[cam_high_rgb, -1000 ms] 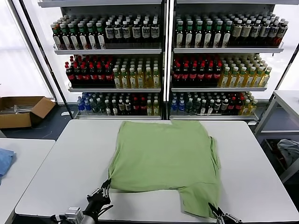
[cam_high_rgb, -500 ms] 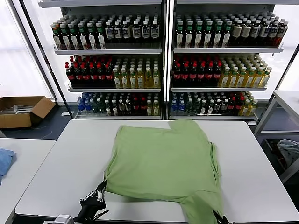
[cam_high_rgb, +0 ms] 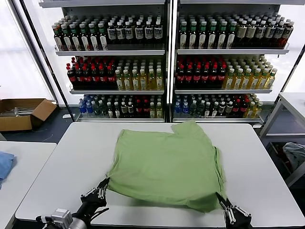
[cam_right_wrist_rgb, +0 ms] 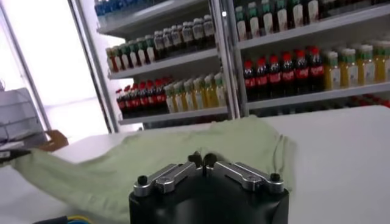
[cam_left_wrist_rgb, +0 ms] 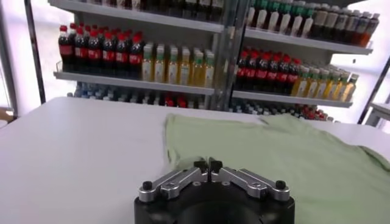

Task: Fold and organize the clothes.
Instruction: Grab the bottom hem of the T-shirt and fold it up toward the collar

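One light green shirt (cam_high_rgb: pixel 167 162) lies spread on the white table (cam_high_rgb: pixel 71 162), plain side up; its collar, buttons and print are hidden. My left gripper (cam_high_rgb: pixel 106 182) is shut on the shirt's near left corner, raised over the table. My right gripper (cam_high_rgb: pixel 219 195) is shut on its near right corner. In the left wrist view the shut gripper (cam_left_wrist_rgb: pixel 208 164) meets the shirt's edge (cam_left_wrist_rgb: pixel 274 158). In the right wrist view the shut gripper (cam_right_wrist_rgb: pixel 203 160) sits at the green cloth (cam_right_wrist_rgb: pixel 183 152), which stretches away toward the shelves.
Shelves of bottles (cam_high_rgb: pixel 167 62) stand behind the table. A cardboard box (cam_high_rgb: pixel 21 112) sits on the floor at far left. A light blue cloth (cam_high_rgb: pixel 5 164) lies on a side table at left. A pale cloth (cam_high_rgb: pixel 295 152) lies at far right.
Both grippers lifted the shirt's near edge. The hanging near right flap is now drawn up, and the near edge is held up off the table.
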